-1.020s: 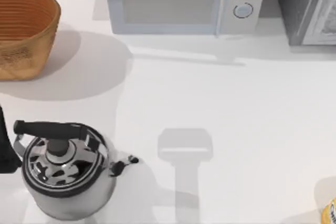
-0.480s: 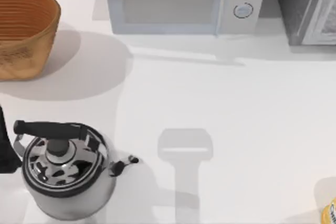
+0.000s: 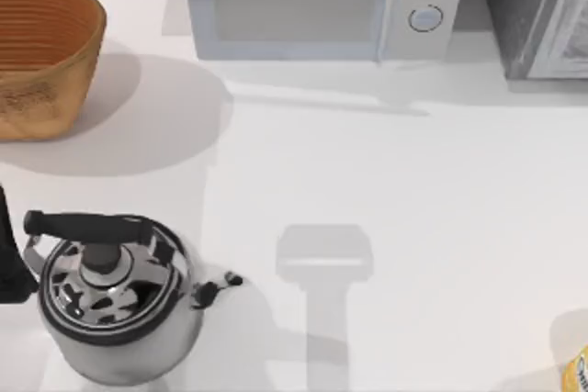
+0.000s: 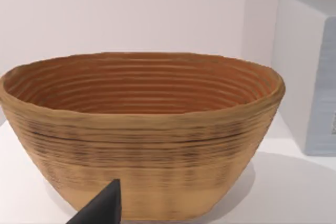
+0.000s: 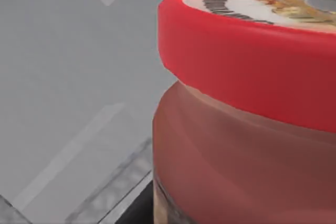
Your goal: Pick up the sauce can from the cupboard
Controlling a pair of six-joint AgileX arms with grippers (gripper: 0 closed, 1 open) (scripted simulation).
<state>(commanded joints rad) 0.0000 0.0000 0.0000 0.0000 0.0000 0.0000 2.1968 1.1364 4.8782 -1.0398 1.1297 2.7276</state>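
Observation:
The sauce can (image 5: 247,129) looms very close in the right wrist view, with a red round top and a red-brown label; it stands inside the grey cupboard (image 5: 68,77). My right gripper is right up against the can, and a dark sliver (image 5: 134,211) shows at the can's base. In the top view the cupboard (image 3: 537,16) stands at the back right corner. My left arm (image 3: 9,259) is parked at the table's left edge beside the kettle, with one dark fingertip (image 4: 105,205) showing in the left wrist view.
A steel kettle (image 3: 115,305) with a black handle stands at the front left. A woven basket (image 3: 46,52) sits at the back left, a microwave (image 3: 322,2) at the back middle. A yellow-labelled container (image 3: 579,374) peeks in at the front right corner.

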